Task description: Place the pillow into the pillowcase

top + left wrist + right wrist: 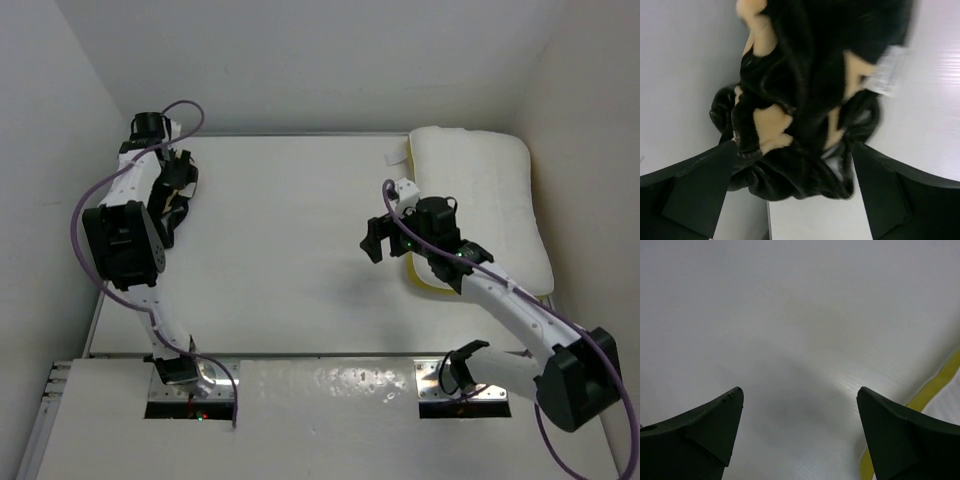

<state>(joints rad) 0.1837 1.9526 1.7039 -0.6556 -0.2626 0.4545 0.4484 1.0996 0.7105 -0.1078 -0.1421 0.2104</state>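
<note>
pillowcase (805,100) cut off at the top edge; right arm (510,300) covers part of the pillow (490,200).

Inventory, non-task items:
1. Flat matte white tabletop (290,260), rectangular.
2. Plain white enclosure walls (300,60), standing at left, far and right sides.
3. Glossy white near-edge ledge (330,400).
4. Two silver metal mounting plates (215,378), set in ledge cut-outs.

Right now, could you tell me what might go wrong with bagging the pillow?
1. The pillowcase is a crumpled heap below the left gripper's open fingers; no opening shows, so a pinch may catch both layers.
2. The pillow lies across the table from it, by the open, empty right gripper, and looks bulky; it could drag or slip.
</note>
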